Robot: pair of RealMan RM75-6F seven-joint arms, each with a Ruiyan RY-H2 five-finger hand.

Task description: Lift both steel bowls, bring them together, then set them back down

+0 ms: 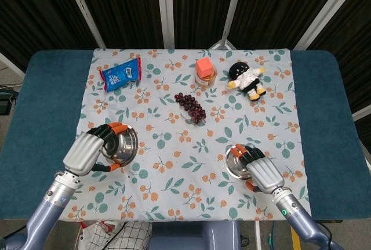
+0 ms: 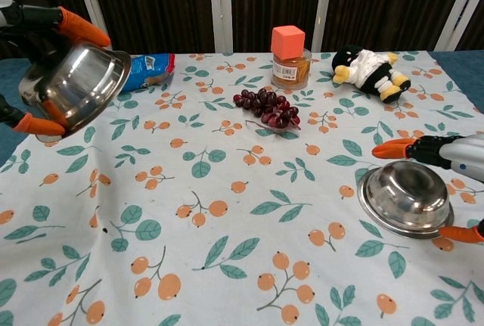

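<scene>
Dark slatted panels behind; teal worktop (image 1: 40, 116) covered by a white cloth (image 1: 174, 140) printed with orange berries and green leaves.

Left hand (image 1: 87, 152) grips the left bowl (image 1: 120, 146) by the rim, fingers over the top edge and thumb under. In the chest view this bowl (image 2: 76, 88) is clear of the cloth and tilted, with its opening facing 5 o'clock. In the head view it sits at 8 o'clock from the cloth's centre.

Right bowl (image 1: 239, 160) stands inverted on the cloth, at 4 o'clock from centre in the head view. Right hand (image 1: 259, 170) is over its 4 o'clock side. In the chest view, fingers (image 2: 412, 148) reach over the far rim of this bowl (image 2: 404, 196) and an orange tip (image 2: 461, 234) lies at the near rim. Bowl flat on the cloth. Cannot tell whether the hand actually clamps it.

Other items, head view: snack packet (image 1: 120, 75) at 10 o'clock; grapes (image 1: 191, 106) just beyond centre at 12; jar (image 1: 205, 77) with orange cube (image 1: 203, 66) on top, behind the grapes; plush toy (image 1: 247, 79) at 1 o'clock.
</scene>
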